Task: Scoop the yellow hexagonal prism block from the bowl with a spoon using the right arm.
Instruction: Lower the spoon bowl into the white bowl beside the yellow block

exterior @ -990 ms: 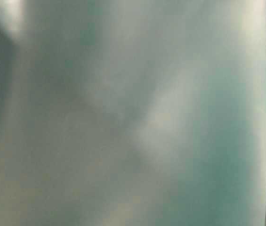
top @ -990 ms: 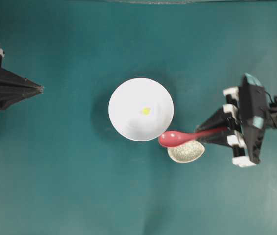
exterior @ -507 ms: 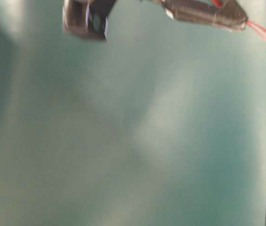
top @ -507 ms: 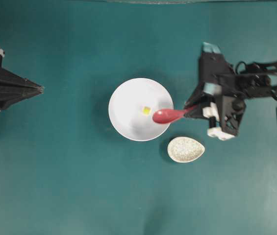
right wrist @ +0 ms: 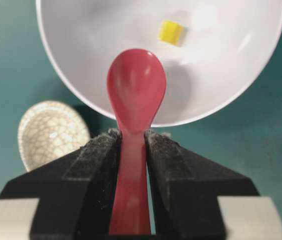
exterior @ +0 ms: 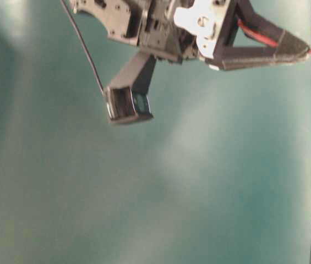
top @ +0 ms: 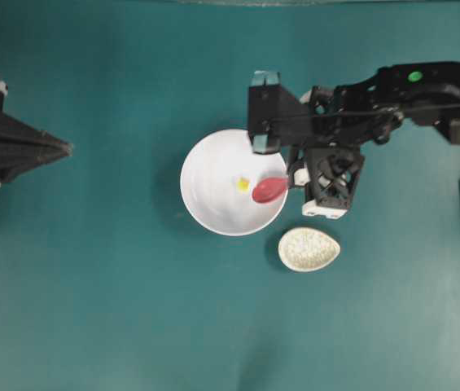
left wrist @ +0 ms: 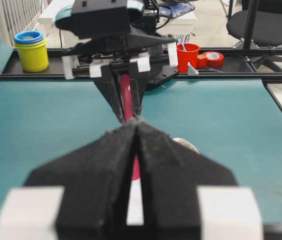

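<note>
The white bowl (top: 209, 195) sits mid-table with the tiny yellow block (top: 243, 183) inside, near its middle. My right gripper (top: 292, 181) is shut on the handle of the pink-red spoon (top: 269, 189). The spoon's head hangs over the bowl's right inner side, just right of the block and apart from it. In the right wrist view the spoon (right wrist: 136, 90) points into the bowl (right wrist: 220, 75), and the block (right wrist: 170, 32) lies beyond its tip, slightly right. My left gripper (top: 68, 147) is shut and empty at the far left.
A small oval speckled dish (top: 308, 248) lies on the table just below and right of the bowl, clear of my right gripper. It also shows in the right wrist view (right wrist: 51, 132). The right arm stretches in from the upper right.
My right arm swung left and up with the spoon. The spoon's head went from above the speckled dish to over the bowl's inside beside the block. The left arm stayed still.
</note>
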You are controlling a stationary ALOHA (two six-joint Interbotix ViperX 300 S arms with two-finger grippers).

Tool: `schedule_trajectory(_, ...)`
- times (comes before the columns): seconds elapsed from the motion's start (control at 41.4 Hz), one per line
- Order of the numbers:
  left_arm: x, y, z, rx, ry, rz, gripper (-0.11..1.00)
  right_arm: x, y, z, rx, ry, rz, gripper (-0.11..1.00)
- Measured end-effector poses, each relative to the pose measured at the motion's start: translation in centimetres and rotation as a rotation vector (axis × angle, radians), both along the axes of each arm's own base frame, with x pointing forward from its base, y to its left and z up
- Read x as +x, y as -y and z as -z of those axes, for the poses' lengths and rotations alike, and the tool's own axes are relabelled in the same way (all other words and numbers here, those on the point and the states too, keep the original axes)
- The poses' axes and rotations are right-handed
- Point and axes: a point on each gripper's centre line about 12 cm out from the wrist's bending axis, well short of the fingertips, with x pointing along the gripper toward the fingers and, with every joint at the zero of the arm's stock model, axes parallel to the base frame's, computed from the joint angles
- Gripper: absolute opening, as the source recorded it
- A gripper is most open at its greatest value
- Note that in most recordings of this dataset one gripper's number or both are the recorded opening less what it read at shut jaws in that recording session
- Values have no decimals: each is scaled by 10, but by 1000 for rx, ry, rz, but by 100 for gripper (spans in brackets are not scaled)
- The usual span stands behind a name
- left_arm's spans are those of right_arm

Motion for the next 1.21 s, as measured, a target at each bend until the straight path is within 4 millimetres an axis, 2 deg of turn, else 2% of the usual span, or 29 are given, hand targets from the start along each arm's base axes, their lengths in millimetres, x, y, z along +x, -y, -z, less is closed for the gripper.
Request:
schedule_trajectory(0.362, 0, 0, 0, 0, 2, 0, 0, 7, 6, 6, -32, -44, 12, 24)
schedule_trajectory(0.7, 0, 0, 0, 5, 2, 0, 0, 12, 7, 22, -30, -69, 16, 24)
schedule_trajectory(1.207, 0, 0, 0, 14, -1, 0, 0, 33, 6, 33, -45, 42, 35, 24)
